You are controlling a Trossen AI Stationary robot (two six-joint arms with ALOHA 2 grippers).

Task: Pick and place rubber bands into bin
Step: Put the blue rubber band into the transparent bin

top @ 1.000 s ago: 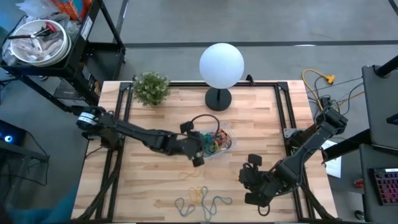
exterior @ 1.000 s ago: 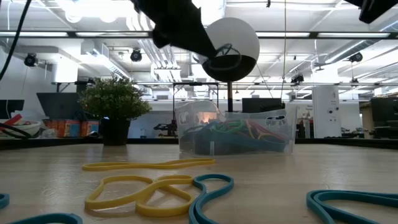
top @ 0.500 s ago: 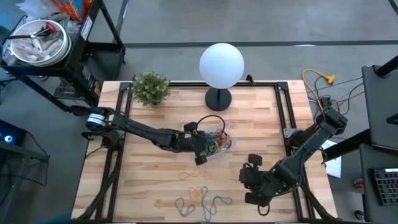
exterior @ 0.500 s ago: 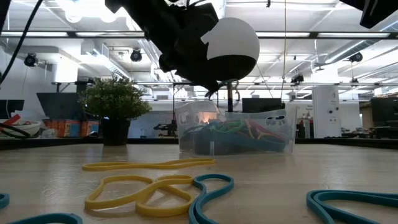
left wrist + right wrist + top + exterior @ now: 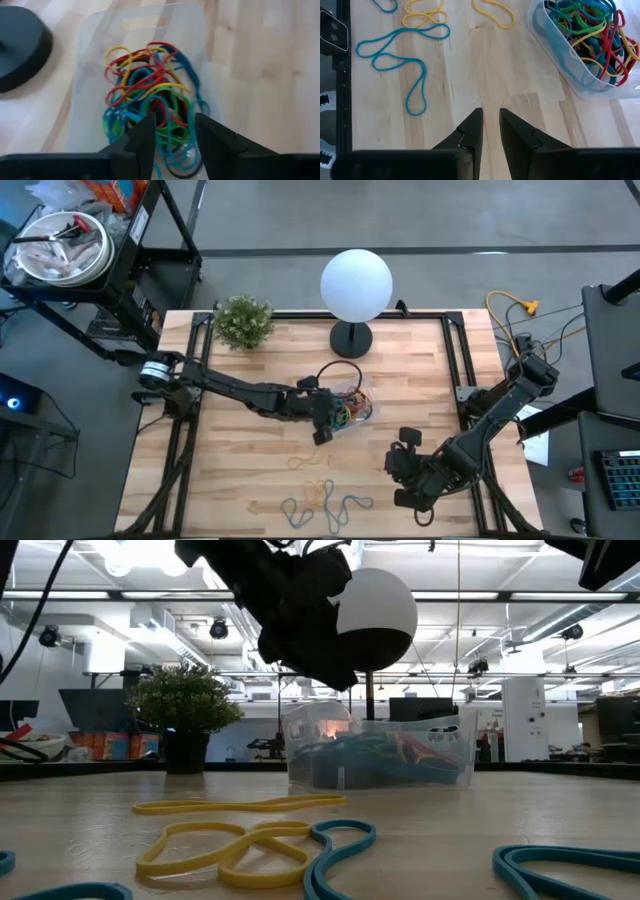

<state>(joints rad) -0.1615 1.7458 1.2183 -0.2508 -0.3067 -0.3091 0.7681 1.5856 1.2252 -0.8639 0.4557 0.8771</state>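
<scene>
Up top, high view: left gripper (image 5: 322, 418) is parked right over the bin (image 5: 361, 412) mid-counter, just in front of the lamp (image 5: 356, 284)
High view, right arm: right gripper (image 5: 400, 462) waits near the counter's front right, well apart from the bin
High view, loose stuff: blue and yellow rubber bands (image 5: 325, 500) lie by the front edge of the counter (image 5: 240, 470), plant (image 5: 243, 321) at the back left
Low view, bin: clear tray packed with a colourful tangle, sitting flat on the wood, dark left arm hanging above it in front of the white globe
Low view, foreground: yellow loops and blue loops flat on the counter, closer to the camera than the bin
Left wrist view, jaws: spread a bit, nothing between them, poised just over the pile in the bin, lamp base (image 5: 20, 45) beside the tray
Left wrist view, pile: red, yellow, blue, green and some black loops all knotted together
Right wrist view, jaws: nearly pressed together, only a thin gap, empty, over bare wood
Right wrist view, rest: bin off to one side, blue and yellow loops scattered apart from it
</scene>
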